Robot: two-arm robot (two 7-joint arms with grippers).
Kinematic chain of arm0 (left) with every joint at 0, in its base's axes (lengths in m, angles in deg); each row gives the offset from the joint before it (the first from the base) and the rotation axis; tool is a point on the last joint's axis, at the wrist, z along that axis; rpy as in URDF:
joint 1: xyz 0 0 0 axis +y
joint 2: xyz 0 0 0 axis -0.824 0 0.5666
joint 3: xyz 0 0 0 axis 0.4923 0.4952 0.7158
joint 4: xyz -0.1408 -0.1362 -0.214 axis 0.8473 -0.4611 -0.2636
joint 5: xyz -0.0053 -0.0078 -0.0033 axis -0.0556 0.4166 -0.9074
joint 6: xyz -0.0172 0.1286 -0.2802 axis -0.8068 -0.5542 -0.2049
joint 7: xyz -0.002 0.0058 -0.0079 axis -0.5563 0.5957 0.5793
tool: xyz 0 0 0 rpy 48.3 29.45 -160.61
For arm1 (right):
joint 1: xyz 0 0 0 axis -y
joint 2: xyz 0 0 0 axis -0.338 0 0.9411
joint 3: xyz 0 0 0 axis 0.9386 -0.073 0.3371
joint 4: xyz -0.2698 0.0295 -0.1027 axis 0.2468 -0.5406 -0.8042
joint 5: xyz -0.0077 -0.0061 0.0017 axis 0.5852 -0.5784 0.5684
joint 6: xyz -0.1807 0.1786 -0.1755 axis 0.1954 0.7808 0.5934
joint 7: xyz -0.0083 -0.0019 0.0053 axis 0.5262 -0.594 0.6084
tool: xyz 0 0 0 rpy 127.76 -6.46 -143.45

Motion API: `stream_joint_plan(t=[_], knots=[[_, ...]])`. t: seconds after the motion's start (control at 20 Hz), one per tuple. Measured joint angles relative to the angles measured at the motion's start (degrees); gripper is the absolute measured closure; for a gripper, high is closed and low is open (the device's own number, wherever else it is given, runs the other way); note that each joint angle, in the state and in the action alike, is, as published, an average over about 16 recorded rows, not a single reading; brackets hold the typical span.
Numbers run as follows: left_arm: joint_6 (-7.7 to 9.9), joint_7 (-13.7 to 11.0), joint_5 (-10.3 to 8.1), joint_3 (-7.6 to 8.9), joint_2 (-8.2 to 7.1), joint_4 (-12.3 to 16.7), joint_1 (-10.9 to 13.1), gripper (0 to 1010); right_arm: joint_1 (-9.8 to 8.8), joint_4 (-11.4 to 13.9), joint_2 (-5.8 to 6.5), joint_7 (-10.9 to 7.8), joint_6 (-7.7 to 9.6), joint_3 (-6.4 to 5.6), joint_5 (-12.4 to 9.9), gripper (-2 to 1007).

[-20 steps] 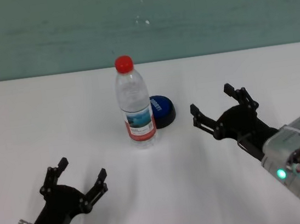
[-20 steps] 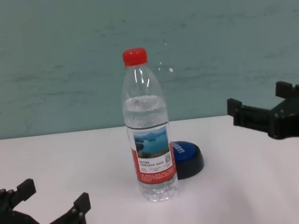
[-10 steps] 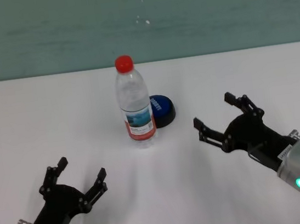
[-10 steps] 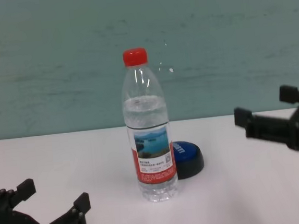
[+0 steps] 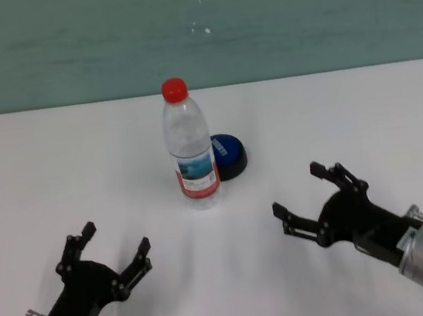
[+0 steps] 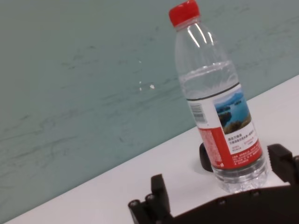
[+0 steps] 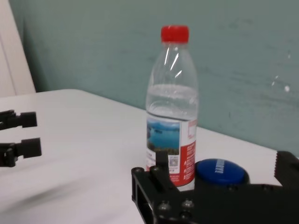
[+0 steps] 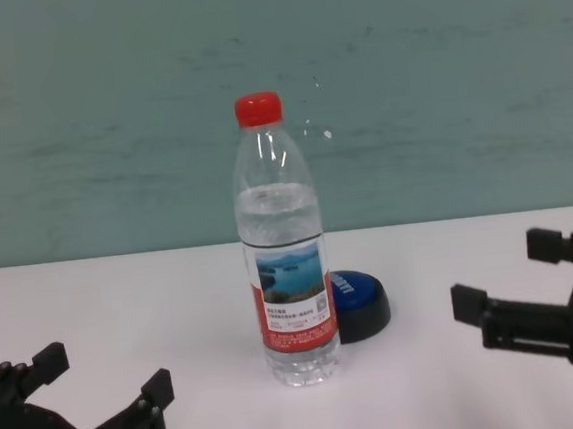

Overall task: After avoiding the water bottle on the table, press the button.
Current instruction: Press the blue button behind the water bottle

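Observation:
The water bottle (image 5: 190, 147) stands upright on the white table (image 5: 330, 111), clear with a red cap and lake label; it also shows in the chest view (image 8: 286, 250), left wrist view (image 6: 218, 100) and right wrist view (image 7: 172, 105). The blue button (image 5: 229, 154) sits just behind and right of it, also in the chest view (image 8: 359, 298) and right wrist view (image 7: 221, 170). My right gripper (image 5: 307, 197) is open and empty, near the table's front, right of and nearer than the bottle and button. My left gripper (image 5: 111, 251) is open and empty at the front left.
A teal wall (image 5: 194, 28) runs behind the table's far edge. In the right wrist view the left gripper (image 7: 16, 137) shows far off.
My right gripper has pulled back toward the table's near edge and lowered, away from the button. The bottle, button and left gripper have not moved.

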Motion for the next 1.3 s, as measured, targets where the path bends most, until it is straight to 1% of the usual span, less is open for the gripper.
stream_joint_plan(t=[0.15,0.3,0.9,1.1,1.3], knots=[[0.00,0.0,0.00,0.00,0.00,0.0,0.0,10,-0.05,-0.6,0.50,-0.18,-0.30,0.25,-0.6,1],[0.00,0.0,0.00,0.00,0.00,0.0,0.0,10,0.01,-1.4,0.58,-0.01,-0.58,0.41,-1.2,1],[0.00,0.0,0.00,0.00,0.00,0.0,0.0,10,0.35,-3.5,-0.76,1.74,-1.01,0.50,-2.4,1],[0.00,0.0,0.00,0.00,0.00,0.0,0.0,10,0.34,-3.8,-0.81,2.03,-0.99,0.21,-2.5,1],[0.00,0.0,0.00,0.00,0.00,0.0,0.0,10,0.11,-4.0,-0.56,2.25,-1.02,-0.61,-2.6,1]])
